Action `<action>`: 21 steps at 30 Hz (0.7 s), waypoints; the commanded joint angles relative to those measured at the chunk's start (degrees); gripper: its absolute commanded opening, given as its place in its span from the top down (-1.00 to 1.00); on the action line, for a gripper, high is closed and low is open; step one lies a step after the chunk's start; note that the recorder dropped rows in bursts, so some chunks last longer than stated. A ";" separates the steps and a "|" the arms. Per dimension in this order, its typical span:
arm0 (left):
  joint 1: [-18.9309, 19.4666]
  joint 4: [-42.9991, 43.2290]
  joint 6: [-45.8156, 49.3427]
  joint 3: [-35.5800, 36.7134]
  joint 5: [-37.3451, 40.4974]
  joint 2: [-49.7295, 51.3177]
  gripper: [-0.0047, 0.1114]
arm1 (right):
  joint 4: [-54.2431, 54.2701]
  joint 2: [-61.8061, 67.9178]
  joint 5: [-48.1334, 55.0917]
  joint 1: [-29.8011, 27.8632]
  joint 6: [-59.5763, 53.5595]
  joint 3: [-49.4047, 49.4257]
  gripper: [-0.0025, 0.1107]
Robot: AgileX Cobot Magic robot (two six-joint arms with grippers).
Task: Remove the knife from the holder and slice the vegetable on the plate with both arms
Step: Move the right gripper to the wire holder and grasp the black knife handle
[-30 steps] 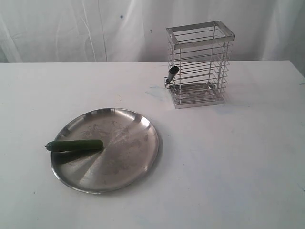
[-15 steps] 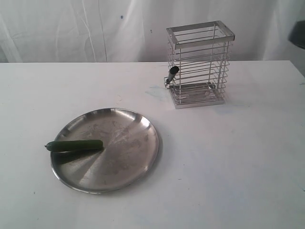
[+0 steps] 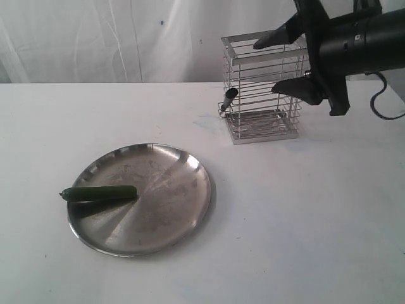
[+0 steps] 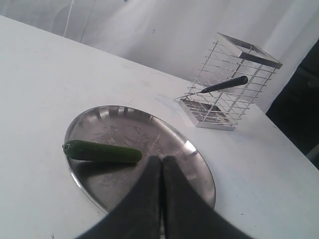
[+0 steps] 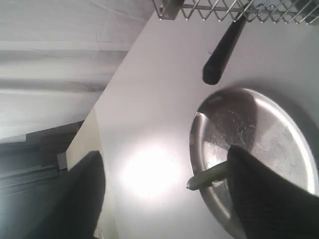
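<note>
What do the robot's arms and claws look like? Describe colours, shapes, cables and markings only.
The right arm is a bulky black cylinder with a small pale mark on its side and a thin black cable looping off it. The right claw has two black, pointed, wedge-shaped fingers. The left claw shows two matte dark grey fingers tapering to narrow tips.

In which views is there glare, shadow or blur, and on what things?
Right wrist view: strong white glare on the table; the near finger is dark and blurred. Exterior view: the vegetable casts a soft shadow on the plate. Left wrist view: the shut left gripper is out of focus.
</note>
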 commanded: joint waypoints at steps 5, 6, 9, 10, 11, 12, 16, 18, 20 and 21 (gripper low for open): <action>-0.17 -0.12 -0.28 0.27 -0.07 -0.39 0.92 | 7.01 9.30 2.81 -1.23 -8.39 -2.34 -0.18; -0.17 -0.12 -0.28 0.27 -0.07 -0.39 0.92 | 7.19 10.15 2.81 -1.23 -8.64 -2.34 -0.18; -0.17 -0.12 -0.28 0.27 -0.07 -0.39 0.92 | 9.10 12.39 2.49 -1.23 -10.59 -2.56 -0.18; -0.17 -0.12 -0.28 0.27 -0.07 -0.39 0.92 | 9.11 13.17 2.49 -1.23 -11.18 -2.93 -0.18; -0.17 -0.12 -0.28 0.27 -0.07 -0.39 0.92 | 9.11 13.93 2.49 -1.23 -11.80 -3.57 -0.17; -0.17 -0.12 -0.28 0.27 -0.07 -0.39 0.92 | 9.00 14.67 2.35 -1.10 -11.90 -4.30 -0.16; -0.17 -0.12 -0.28 0.27 -0.07 -0.39 0.92 | 8.93 17.51 2.24 -0.66 -11.95 -7.83 -0.16; -0.17 -0.12 -0.28 0.27 -0.07 -0.39 0.92 | 8.93 19.39 3.54 -0.26 -12.21 -9.76 -0.16; -0.17 -0.12 -0.28 0.27 -0.07 -0.39 0.92 | 9.04 21.01 3.85 0.22 -12.80 -11.27 -0.16; -0.17 -0.12 -0.28 0.27 -0.07 -0.39 0.92 | 9.04 21.84 3.47 0.58 -12.80 -12.11 -0.16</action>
